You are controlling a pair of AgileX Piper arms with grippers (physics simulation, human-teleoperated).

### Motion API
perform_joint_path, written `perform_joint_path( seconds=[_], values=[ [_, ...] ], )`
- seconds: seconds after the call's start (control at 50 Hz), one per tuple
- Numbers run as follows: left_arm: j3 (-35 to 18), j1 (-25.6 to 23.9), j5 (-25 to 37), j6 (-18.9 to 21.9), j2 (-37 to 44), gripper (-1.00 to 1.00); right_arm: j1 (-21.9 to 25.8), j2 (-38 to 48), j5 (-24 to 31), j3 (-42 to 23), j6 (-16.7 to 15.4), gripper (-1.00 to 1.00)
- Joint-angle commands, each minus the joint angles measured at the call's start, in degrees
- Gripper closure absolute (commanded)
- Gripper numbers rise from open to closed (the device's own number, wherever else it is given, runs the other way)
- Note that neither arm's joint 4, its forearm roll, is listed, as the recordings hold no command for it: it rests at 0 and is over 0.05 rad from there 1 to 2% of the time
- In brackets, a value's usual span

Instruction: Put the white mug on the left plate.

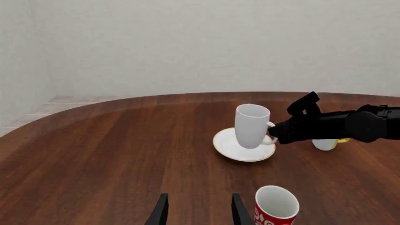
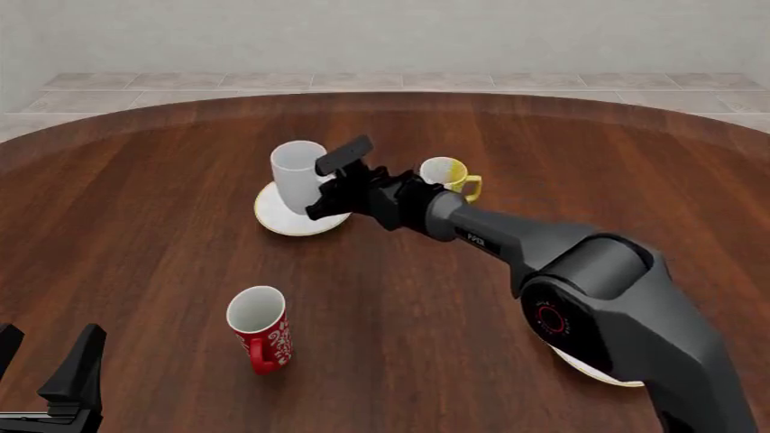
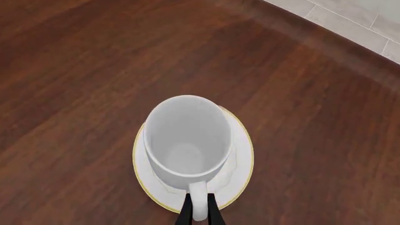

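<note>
Left of center in the front view, the white mug (image 2: pixel 294 170) stood over the left plate (image 2: pixel 279 218), tipped slightly. The right gripper (image 3: pixel 198 212) pinched its handle from the right. The left gripper (image 1: pixel 198 211) waited spread and empty, well apart, low left.

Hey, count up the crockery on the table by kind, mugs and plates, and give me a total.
Mugs: 3, plain white mug, white-and-yellow mug, red patterned mug
Plates: 2, small gold-rimmed white plate, another white plate mostly hidden behind the right arm
Total: 5
</note>
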Motion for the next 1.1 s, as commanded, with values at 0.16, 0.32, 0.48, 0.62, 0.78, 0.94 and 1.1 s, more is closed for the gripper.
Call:
perform_joint_path(
  seconds=[0.16,0.32,0.48,0.62,0.78,0.94,1.1],
  values=[
    [0.0,0.0,0.0,0.0,0.0,-1.0,-0.11,0.96,-0.34,-0.41,0.68,1.0],
    [0.0,0.0,0.0,0.0,0.0,-1.0,-0.18,1.59,-0.25,-0.84,0.92,1.0],
    [0.0,0.0,0.0,0.0,0.0,-1.0,-0.27,2.35,-0.33,-1.24,1.12,1.0],
    [0.0,0.0,0.0,0.0,0.0,-1.0,-0.23,2.89,-0.27,-1.65,1.33,1.0],
    [0.0,0.0,0.0,0.0,0.0,-1.0,-0.39,3.9,0.09,-2.86,1.54,1.0],
    [0.0,0.0,0.0,0.0,0.0,-1.0,-0.37,4.75,0.7,-4.3,1.56,1.0],
    [0.0,0.0,0.0,0.0,0.0,-1.0,-0.28,5.39,0.75,-4.81,1.72,1.0]
  ],
)
